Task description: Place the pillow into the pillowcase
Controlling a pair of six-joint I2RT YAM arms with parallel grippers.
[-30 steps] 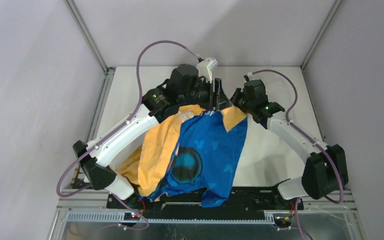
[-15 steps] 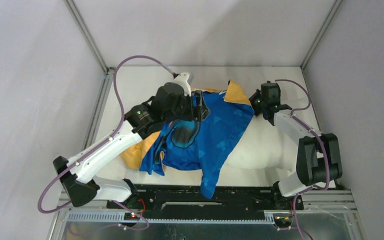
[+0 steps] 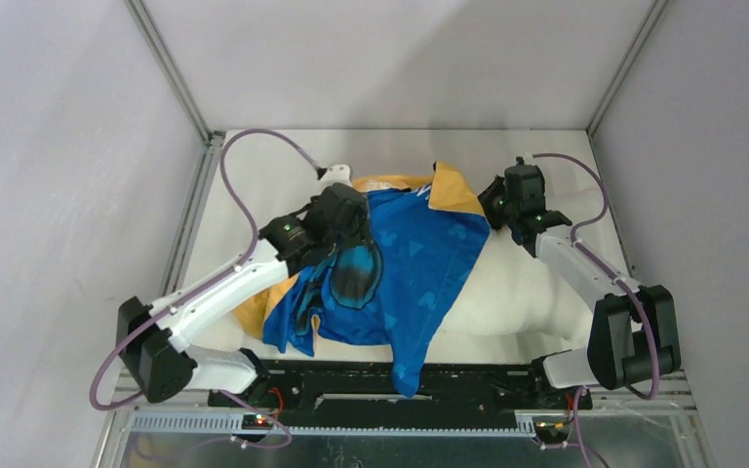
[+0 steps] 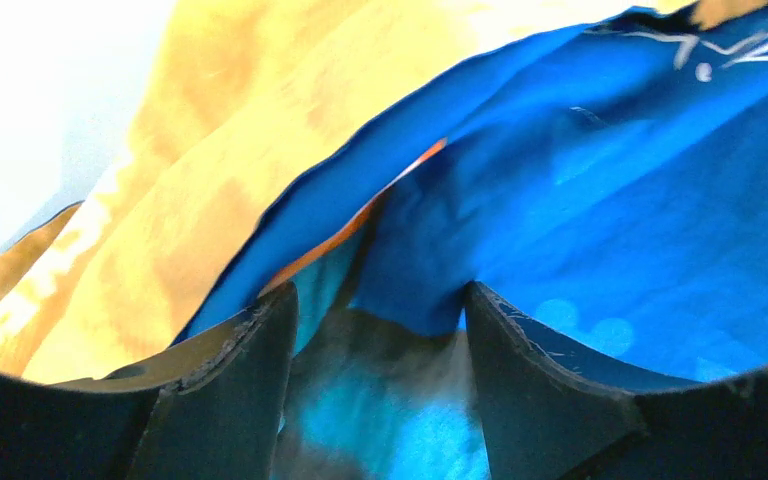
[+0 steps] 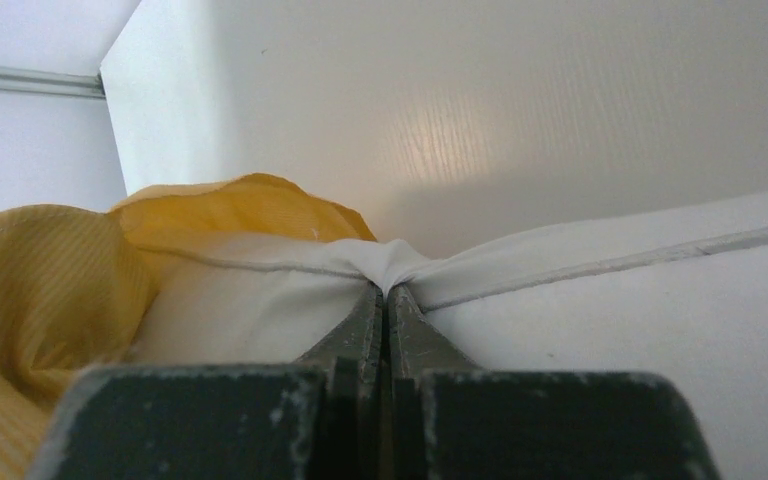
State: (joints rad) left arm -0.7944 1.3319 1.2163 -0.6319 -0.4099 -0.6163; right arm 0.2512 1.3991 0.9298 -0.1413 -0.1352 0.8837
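The white pillow [image 3: 519,292] lies across the table, its right half bare. The pillowcase [image 3: 414,258], blue side up with orange-yellow edges, is draped over the pillow's left half. My left gripper [image 3: 361,234] is moving just above the pillowcase's left part. In the left wrist view it [image 4: 378,296] stands open, with blue pillowcase [image 4: 660,200] cloth loose between and under the fingers. My right gripper [image 3: 493,208] sits at the pillow's far right edge. In the right wrist view it [image 5: 387,288] is shut on the pillow's [image 5: 610,330] white seam, beside the pillowcase's [image 5: 40,290] yellow hem.
The white table [image 3: 273,175] is boxed in by grey walls on three sides. A black rail [image 3: 488,375] runs along the near edge, and a blue corner of the pillowcase hangs over it. Purple cables loop above both arms.
The left arm has come down and back toward the near left, laying the lifted pillowcase over the pillow, and its jaws have opened. The right gripper moved right and stayed shut on the pillow.
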